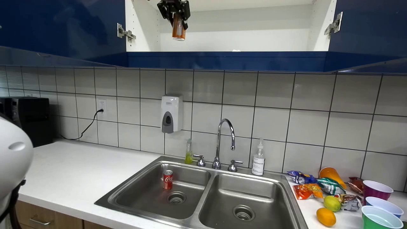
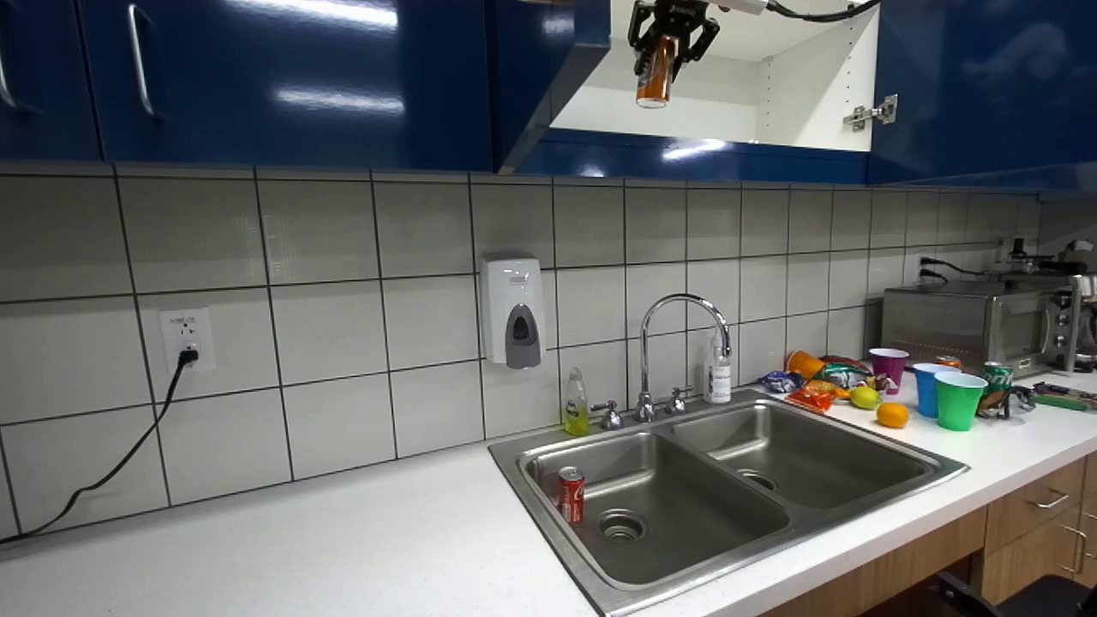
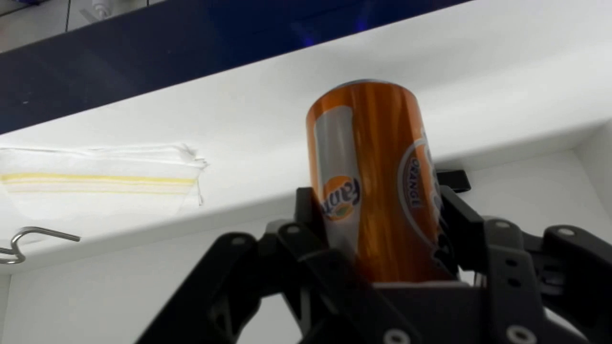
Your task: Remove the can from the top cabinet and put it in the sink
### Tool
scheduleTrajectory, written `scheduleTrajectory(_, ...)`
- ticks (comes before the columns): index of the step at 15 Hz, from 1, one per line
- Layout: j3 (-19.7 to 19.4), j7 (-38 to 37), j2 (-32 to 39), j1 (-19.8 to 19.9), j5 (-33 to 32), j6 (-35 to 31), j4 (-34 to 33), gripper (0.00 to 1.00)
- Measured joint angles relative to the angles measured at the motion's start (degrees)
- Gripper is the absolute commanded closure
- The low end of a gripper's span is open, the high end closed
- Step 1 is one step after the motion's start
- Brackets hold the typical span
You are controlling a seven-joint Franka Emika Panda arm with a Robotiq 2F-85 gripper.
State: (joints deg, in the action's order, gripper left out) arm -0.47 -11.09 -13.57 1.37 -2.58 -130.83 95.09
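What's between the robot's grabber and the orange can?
Nothing: the gripper is closed right on both sides of the orange can, as the wrist view shows.

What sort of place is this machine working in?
A kitchen area, possibly a workplace break room, though that is a guess: there is a double-basin sink, an open dark-blue wall cabinet above it, and a white wall-mounted dispenser.

Gripper pointing down, fingers clamped, arm partly visible
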Motion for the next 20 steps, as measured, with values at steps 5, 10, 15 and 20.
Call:
scheduleTrajectory(5,0.62,-0.38,-7.28,0.0,0.21,0.07,8.16,0.62)
scheduleTrajectory(10,0.8,-0.41,-14.34,0.0,0.75,0.36,17.87,0.62)
scheduleTrajectory(15,1.0,-0.41,-20.29,0.0,1.76,1.43,26.23,0.62)
scheduleTrajectory(20,1.65,-0.42,-25.99,0.0,2.68,3.91,33.31,0.62)
